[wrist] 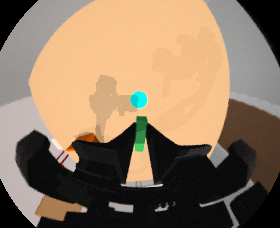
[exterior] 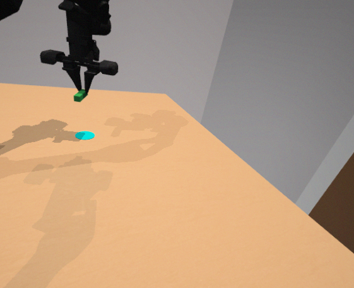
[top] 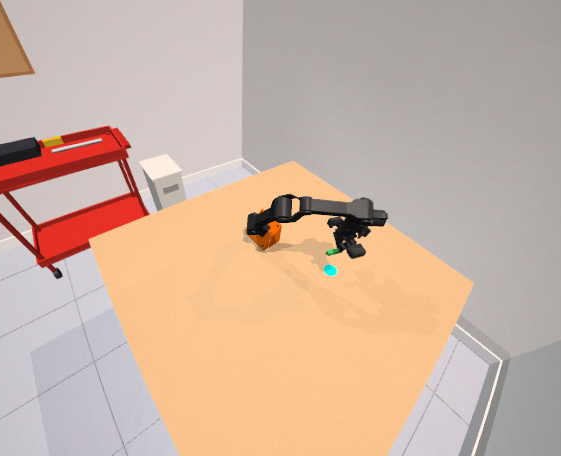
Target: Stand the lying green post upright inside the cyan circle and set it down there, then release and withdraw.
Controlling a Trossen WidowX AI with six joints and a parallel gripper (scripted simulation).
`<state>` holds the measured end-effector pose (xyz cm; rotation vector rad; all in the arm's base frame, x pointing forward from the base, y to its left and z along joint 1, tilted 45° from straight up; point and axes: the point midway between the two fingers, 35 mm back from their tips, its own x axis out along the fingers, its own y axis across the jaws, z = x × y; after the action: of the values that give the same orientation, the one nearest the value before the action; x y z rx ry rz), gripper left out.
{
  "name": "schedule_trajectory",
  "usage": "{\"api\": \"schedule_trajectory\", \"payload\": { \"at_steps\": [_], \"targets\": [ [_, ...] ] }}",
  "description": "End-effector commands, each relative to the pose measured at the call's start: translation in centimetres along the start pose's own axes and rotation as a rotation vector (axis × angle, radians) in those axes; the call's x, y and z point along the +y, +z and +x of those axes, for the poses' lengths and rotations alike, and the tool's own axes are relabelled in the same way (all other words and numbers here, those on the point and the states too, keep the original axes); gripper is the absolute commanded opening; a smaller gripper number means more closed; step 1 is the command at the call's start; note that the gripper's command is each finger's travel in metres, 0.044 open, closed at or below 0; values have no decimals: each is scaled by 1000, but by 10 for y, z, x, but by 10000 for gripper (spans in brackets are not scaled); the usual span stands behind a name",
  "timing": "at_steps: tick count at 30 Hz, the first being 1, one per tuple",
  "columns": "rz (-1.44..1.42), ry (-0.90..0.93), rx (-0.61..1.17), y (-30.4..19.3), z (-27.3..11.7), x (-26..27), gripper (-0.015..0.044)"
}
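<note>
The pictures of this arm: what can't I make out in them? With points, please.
- Green post [top: 332, 252] [exterior: 78, 96] [wrist: 140, 131], middle: covered by the tool's [top: 340, 250] [exterior: 83, 92] [wrist: 141, 131] fingertips, exterior view.
- Orange base: outside the exterior view's left edge.
- Cart [top: 91, 161], left end: cut off by the top view's edge.

In the top view, one arm [top: 326, 206] [exterior: 0, 11] is counted, with one orange base [top: 271, 240] [wrist: 85, 142] and one gripper [top: 342, 248] [exterior: 83, 91] [wrist: 140, 125]; two fingers [exterior: 88, 80] are seen on it. One table [top: 276, 350] [exterior: 237, 221] [wrist: 138, 50], one green post [top: 332, 252] [exterior: 79, 96] [wrist: 141, 135] and one cyan circle [top: 330, 270] [exterior: 84, 135] [wrist: 139, 100] are shown. Between nine and ten o'clock, one red cart [top: 76, 167] is found; two shelves are counted on it, with one black box [top: 13, 153], one yellow block [top: 52, 142] and one pale rod [top: 76, 146] borne on the upper. Near ten o'clock, one white cabinet [top: 165, 167] and one brown wall board [top: 1, 45] are seen.
</note>
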<state>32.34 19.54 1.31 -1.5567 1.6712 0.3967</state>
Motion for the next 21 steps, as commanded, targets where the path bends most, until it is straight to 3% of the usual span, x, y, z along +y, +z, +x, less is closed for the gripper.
{"api": "schedule_trajectory", "payload": {
  "at_steps": [1, 21],
  "targets": [
    [9, 7, 9, 9, 5, 3, 23],
    [31, 89, -90, 13, 16, 6, 23]
  ]
}}
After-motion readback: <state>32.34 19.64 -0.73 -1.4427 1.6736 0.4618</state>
